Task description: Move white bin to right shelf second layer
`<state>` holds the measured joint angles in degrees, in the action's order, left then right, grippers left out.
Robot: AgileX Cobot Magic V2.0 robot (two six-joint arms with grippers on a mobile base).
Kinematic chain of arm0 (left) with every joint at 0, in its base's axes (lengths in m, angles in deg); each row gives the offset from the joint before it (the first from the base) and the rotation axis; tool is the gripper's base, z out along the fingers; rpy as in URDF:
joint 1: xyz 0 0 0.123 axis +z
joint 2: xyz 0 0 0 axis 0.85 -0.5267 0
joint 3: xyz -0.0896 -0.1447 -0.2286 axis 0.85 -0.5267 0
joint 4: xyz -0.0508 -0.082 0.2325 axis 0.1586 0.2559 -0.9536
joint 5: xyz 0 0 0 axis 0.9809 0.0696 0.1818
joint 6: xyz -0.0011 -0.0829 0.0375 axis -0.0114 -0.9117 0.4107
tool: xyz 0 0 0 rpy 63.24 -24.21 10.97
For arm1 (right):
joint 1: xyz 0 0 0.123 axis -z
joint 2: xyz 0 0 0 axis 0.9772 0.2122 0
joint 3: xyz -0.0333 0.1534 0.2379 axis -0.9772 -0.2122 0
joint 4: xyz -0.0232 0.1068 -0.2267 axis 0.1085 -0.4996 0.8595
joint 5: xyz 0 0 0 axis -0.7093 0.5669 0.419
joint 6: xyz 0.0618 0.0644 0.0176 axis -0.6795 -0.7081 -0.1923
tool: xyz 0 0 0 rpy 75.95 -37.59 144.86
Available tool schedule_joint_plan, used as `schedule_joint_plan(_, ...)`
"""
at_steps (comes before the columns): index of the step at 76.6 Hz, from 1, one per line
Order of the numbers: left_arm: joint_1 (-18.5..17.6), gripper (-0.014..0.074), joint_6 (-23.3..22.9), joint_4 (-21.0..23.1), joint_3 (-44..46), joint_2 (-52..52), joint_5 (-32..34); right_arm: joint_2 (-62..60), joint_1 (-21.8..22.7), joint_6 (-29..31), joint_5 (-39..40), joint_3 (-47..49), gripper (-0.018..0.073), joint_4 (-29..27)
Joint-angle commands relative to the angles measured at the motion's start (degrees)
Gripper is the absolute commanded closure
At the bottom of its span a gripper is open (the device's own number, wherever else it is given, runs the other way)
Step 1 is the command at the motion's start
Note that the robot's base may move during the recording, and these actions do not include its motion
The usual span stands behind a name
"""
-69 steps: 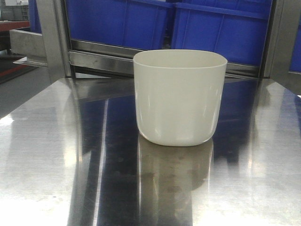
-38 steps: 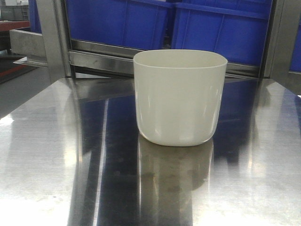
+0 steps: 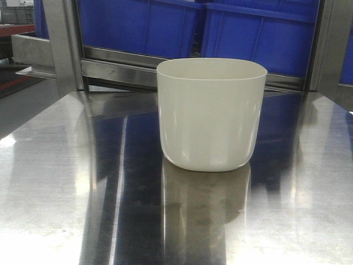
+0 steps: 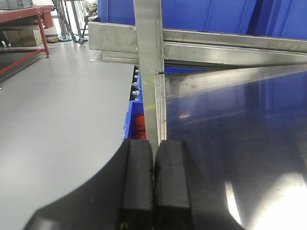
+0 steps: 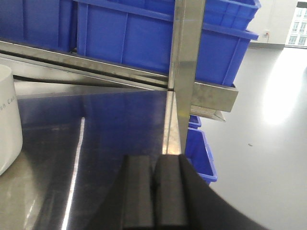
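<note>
The white bin [image 3: 209, 113] stands upright on a shiny steel cart top [image 3: 66, 182], a little right of centre in the front view. Its edge also shows at the far left of the right wrist view [image 5: 7, 120]. My left gripper [image 4: 153, 146] is shut and empty over the cart's left edge. My right gripper [image 5: 153, 160] is shut and empty over the cart's right edge, well to the right of the bin. The right shelf's roller level is out of view.
Blue crates [image 3: 248, 33] sit on a steel rack just behind the cart. Steel posts [image 3: 63, 44] stand at the cart's back corners. More blue crates [image 5: 199, 153] sit low beside the cart. Grey floor [image 4: 57, 110] lies left; a red-framed table [image 4: 29, 19] stands far left.
</note>
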<state>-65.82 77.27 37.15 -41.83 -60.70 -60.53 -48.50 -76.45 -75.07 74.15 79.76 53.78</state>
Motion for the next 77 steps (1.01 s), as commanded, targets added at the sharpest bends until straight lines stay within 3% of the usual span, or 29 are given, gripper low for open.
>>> schedule_joint_plan(1, -0.2, 0.0512, -0.3, 0.0, -2.1, 0.8, 4.9, 3.7, 0.0, 0.6, 1.1, 4.9, 0.0539, 1.3)
schedule_joint_plan(15, -0.2, 0.0512, -0.3, 0.0, -2.1, 0.8, 4.9, 14.3, 0.0, 0.6, -5.7, 12.2, 0.0539, 1.7)
schedule_joint_plan(29, -0.2, 0.0512, -0.3, 0.0, -2.1, 0.8, 4.9, 26.7, -0.9, -0.1, -5.6, 23.1, 0.0539, 1.8)
schedule_joint_plan(39, -0.2, 0.0512, -0.3, 0.0, -2.1, 0.8, 4.9, 34.4, -5.8, -4.7, -6.8, 28.3, 0.0539, 1.9)
schedule_joint_plan(52, -0.2, 0.0512, -0.3, 0.0, -2.1, 0.8, 4.9, 45.9, -16.4, -11.5, -7.1, 33.4, 0.0539, 5.1)
schedule_joint_plan(60, -0.2, 0.0512, -0.3, 0.0, -2.1, 0.8, 4.9, 53.7, -20.0, -19.3, -8.1, 37.4, 0.0488, 10.2)
schedule_joint_plan(71, -0.2, 0.0512, -0.3, 0.0, -2.1, 0.8, 4.9, 64.1, -22.1, -36.8, -12.7, 44.8, 0.0248, 20.1)
schedule_joint_plan(77, -0.2, 0.0512, -0.3, 0.0, -2.1, 0.8, 4.9, 67.8, -23.7, -44.5, -14.8, 49.4, 0.0188, 25.1)
